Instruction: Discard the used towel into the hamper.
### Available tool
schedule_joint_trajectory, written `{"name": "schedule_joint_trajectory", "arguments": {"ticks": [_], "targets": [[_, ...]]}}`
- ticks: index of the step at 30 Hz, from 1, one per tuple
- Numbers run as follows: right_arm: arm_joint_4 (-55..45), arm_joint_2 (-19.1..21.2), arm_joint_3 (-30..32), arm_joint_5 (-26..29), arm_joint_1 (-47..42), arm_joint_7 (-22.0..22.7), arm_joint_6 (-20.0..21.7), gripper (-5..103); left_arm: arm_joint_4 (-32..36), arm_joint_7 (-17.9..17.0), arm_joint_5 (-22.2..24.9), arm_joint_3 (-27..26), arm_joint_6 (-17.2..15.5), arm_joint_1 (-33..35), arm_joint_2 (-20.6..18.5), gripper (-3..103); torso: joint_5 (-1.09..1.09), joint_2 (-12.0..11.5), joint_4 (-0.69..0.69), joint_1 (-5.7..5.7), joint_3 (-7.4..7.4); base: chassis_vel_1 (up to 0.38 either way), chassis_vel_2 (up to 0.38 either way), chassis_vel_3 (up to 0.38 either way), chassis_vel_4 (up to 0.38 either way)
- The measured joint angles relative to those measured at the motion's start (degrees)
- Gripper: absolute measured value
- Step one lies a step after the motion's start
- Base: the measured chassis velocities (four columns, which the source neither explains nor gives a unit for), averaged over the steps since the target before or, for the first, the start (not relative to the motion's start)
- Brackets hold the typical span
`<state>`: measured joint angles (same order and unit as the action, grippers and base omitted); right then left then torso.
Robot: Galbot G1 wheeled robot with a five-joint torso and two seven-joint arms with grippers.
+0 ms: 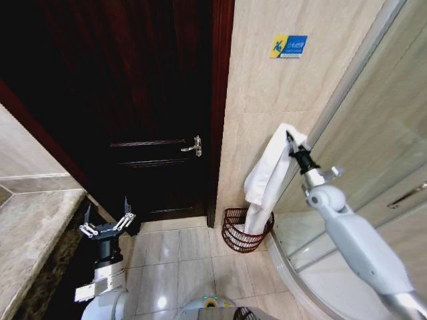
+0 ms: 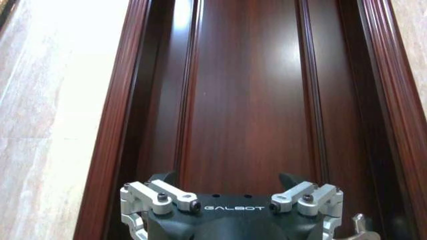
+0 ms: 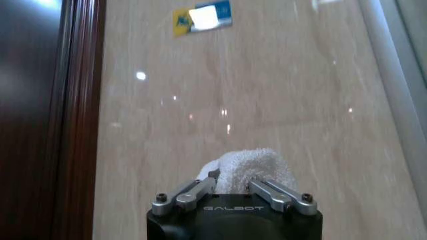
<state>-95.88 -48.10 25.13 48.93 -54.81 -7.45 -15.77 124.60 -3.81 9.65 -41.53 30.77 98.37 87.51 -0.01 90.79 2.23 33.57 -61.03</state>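
White terry towel (image 1: 270, 175) hangs from the right tool (image 1: 289, 141), which is raised against the beige tiled wall (image 1: 260, 100) just beside the dark wooden door (image 1: 147, 100). The tool pinches the cloth at its top end, so the rest drapes straight down in a long fold, and its lower end reaches into the hamper (image 1: 247, 230) on the floor (image 1: 180, 260) below. Holding it high and by one end looks deliberate: the cloth falls plumb over the basket mouth, so a release should let it drop in rather than over the rim. The hamper stands in the corner where the wall meets the curved glass shower screen (image 1: 373, 133), near the door frame.

In the right wrist view the right tool (image 3: 233, 187) has its fingers (image 3: 190, 195) drawn close together on a bunched knob of towel (image 3: 250, 167) that bulges out between and above them; the grip looks firm, with the wall and a small blue and yellow sign (image 3: 203, 17) beyond.

The left tool (image 1: 107, 223) is parked low at the robot's left, beside the stone tabletop (image 1: 33, 233), pointing toward the door. Its fingers (image 1: 126, 207) are spread wide and hold nothing; its own wrist view shows the door panel (image 2: 247, 100) ahead of the left tool (image 2: 230, 182).

As I judge it, the task is nearly at the let-go.
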Motion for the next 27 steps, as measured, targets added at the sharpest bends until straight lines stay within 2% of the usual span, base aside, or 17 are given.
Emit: {"name": "schedule_joint_trajectory", "arguments": {"ticks": [11,27], "targets": [[8.4,-3.8,-4.6,-3.5,-0.4,-1.9,-2.3,5,-0.2,0.1,0.0,0.5,-0.3,0.1,-0.8,100,0.01,0.0,0.01,0.0,0.0,0.0,0.0,0.0,0.0],[27.9,-10.1,-11.5,-9.5,5.7,-4.0,-7.3,5,-0.2,0.1,-0.1,0.4,-0.3,0.6,-0.8,100,0.02,0.0,0.01,0.0,-0.01,0.0,0.0,0.0,0.0]]}}
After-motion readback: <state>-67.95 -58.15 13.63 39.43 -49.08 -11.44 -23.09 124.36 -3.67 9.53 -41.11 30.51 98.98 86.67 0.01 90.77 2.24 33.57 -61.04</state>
